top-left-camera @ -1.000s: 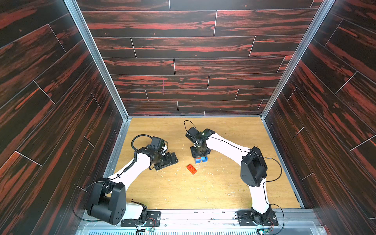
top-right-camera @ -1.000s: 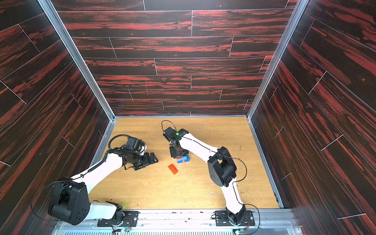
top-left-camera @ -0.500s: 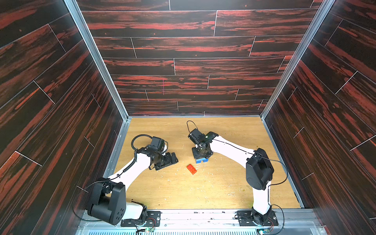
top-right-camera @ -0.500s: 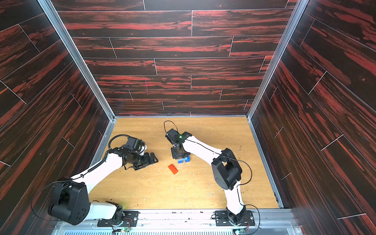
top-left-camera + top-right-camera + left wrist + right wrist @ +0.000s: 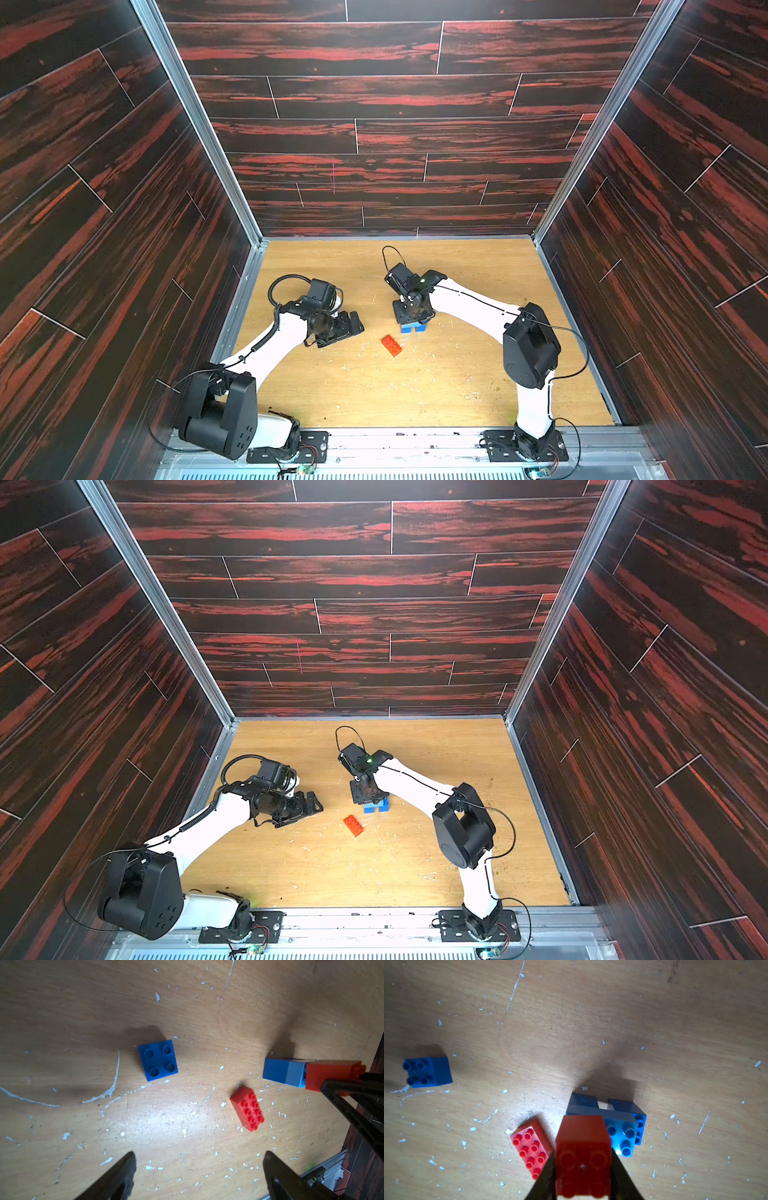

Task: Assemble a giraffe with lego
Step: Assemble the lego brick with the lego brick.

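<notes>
Pinching one small red brick point(image 5: 581, 1130), right hand point(image 5: 582, 1155) hangs over two dark blue legs point(image 5: 582, 1099); left hand point(image 5: 199, 1157) spread.

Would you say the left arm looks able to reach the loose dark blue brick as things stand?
Probably yes. The left hand is open and looks down on the dark blue brick, which lies alone on the table, studs up. The long red brick lies well apart from it.
</notes>
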Available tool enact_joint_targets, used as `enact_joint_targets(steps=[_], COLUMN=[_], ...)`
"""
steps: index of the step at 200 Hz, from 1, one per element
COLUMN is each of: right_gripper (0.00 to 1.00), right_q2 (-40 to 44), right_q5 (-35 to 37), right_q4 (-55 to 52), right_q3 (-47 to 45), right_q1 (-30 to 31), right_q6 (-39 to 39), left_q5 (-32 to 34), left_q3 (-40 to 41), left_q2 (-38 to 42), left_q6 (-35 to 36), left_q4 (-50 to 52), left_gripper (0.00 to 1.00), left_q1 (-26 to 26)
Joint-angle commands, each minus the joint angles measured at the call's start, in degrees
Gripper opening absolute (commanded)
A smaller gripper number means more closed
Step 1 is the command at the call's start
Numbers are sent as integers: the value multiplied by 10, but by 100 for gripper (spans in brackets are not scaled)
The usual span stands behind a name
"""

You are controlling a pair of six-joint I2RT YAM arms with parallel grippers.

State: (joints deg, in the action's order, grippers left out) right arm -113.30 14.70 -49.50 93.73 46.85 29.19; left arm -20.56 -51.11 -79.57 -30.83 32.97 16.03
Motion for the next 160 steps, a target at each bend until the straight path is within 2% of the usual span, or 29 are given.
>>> enact_joint_targets(steps=[1,65,160], right_gripper=[2,1,0], right_q2=[14,49,46], right_q5=[15,21,29], right_q4=[-24,15,35], right_q3=[6,-32,-56], right_q1=[-2,-3,7], right_q6=[9,28,60], left_q5=[2,1,0], left_q3=[-7,-7,-6], left_q2=[3,3,5], left_q6=[8,8,8], left_q4=[11,10,10], left_gripper=[96,96,96], left_q1=[-3,-3,-3])
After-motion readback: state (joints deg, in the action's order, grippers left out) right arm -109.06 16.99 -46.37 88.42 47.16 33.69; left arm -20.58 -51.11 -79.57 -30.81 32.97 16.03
